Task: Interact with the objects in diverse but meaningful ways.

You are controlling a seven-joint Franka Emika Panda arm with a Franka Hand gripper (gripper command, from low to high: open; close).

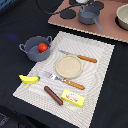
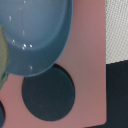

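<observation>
Several toy kitchen pieces lie laid out like a table setting on a pale striped placemat (image 1: 95,55): a tan plate (image 1: 69,66) in the middle, a knife (image 1: 80,57) and a fork (image 1: 63,80) with orange handles on either side of it, a brown sausage (image 1: 53,95) and a yellow rectangular packet (image 1: 73,98) along the near edge, and a yellow banana (image 1: 29,79) at the mat's corner on the exterior view's left. The red tomato (image 1: 43,47) sits inside the grey two-handled pot (image 1: 35,48), as if ready for cooking. Well apart, the grey long-handled saucepan (image 1: 88,15) rests on a pink toy stove (image 1: 107,30) among its dark burners. In the wrist view a bluish-grey vessel (image 2: 37,30) fills the frame above a burner disc (image 2: 49,97), so the arm probably hovers over the stove. The gripper shows in neither view; I cannot tell its state.
</observation>
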